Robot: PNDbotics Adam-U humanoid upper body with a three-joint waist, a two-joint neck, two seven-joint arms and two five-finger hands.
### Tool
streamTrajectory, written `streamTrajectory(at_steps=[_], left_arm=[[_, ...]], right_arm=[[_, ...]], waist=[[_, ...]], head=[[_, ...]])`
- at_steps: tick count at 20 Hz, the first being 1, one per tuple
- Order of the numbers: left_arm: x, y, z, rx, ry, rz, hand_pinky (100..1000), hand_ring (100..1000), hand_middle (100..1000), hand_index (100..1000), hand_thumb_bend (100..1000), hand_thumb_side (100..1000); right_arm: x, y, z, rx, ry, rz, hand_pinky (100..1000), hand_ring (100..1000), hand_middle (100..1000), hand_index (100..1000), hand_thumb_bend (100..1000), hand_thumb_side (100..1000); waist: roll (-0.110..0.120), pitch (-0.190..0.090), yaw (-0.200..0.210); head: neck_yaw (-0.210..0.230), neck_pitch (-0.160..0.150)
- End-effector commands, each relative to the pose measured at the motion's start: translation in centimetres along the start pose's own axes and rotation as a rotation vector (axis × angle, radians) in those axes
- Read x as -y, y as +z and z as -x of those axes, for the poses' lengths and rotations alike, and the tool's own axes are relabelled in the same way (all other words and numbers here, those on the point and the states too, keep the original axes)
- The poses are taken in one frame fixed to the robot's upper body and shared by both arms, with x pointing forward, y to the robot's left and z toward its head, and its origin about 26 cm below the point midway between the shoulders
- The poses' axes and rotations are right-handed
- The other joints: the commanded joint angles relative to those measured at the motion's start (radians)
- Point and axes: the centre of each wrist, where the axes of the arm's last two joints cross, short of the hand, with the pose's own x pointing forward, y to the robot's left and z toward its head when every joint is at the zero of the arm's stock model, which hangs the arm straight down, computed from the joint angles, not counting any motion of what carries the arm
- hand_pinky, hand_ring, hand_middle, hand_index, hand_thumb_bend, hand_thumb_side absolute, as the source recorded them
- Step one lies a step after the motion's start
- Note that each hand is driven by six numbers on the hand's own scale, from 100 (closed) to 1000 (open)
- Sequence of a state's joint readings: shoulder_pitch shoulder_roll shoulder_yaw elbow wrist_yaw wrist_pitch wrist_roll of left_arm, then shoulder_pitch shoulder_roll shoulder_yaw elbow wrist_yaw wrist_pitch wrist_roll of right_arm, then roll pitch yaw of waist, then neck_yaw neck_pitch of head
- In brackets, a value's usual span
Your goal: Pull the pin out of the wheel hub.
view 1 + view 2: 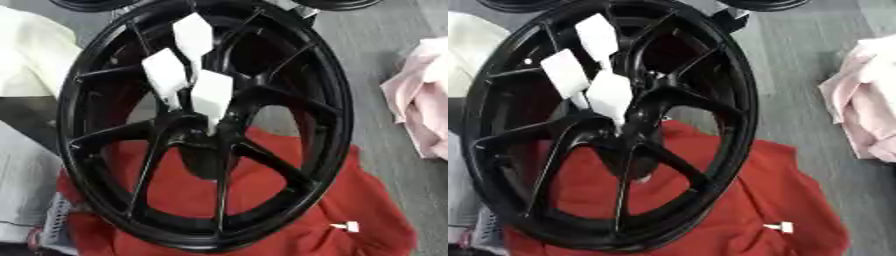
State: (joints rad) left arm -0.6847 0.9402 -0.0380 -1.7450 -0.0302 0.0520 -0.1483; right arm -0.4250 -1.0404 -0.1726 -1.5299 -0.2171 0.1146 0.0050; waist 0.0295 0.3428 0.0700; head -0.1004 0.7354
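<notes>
No robot hand shows in either view, so whether one is released, clenched or grasping cannot be told. At far left lies a cream cloth [31,55], with a pale grey cloth [22,185] below it. The black wheel hub [206,125] fills the middle, tilted, its lower part resting on a red cloth [289,200]. Three white tags [188,70] stand over the upper spokes, the lowest tapering down to the hub's centre; the pin itself cannot be made out. A small white piece [347,227] lies on the red cloth. A pink cloth [424,97] lies at far right on the grey floor [376,30].
</notes>
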Motion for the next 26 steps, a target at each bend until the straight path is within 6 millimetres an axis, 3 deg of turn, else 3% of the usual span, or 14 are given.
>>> streamTrajectory(at_steps=[1,8,14,21,26], left_arm=[[-2.0,-0.7,-0.8,0.018,-0.141,0.137,837,847,814,865,432,852],[-2.6,-2.4,-3.0,0.04,-0.24,0.478,850,844,815,871,414,853],[-2.2,-3.3,-6.0,0.106,-0.249,0.745,865,841,812,879,397,830],[-0.2,-4.2,-8.2,0.141,-0.339,0.815,871,843,814,883,407,809],[0.8,-5.3,-8.5,0.158,-0.396,0.818,878,851,815,884,442,709]], right_arm=[[0.7,0.0,-1.3,0.043,-0.043,0.031,850,792,747,757,100,825],[0.1,0.6,-1.5,0.057,-0.095,0.024,849,789,743,756,100,838],[-0.1,0.7,-1.6,0.06,-0.1,0.021,847,786,739,754,100,840],[-0.3,0.5,-2.1,0.074,-0.098,0.006,846,785,738,753,100,841],[-0.5,0.5,-2.1,0.075,-0.1,0.003,846,784,737,752,100,841]], waist=[[0.0,-0.015,0.0],[0.013,-0.006,-0.001],[0.022,0.001,0.0],[0.029,0.0,-0.008],[0.027,-0.004,-0.011]], head=[[-0.009,-0.004],[-0.027,-0.008],[-0.036,-0.017],[-0.026,-0.022],[-0.021,-0.023]])
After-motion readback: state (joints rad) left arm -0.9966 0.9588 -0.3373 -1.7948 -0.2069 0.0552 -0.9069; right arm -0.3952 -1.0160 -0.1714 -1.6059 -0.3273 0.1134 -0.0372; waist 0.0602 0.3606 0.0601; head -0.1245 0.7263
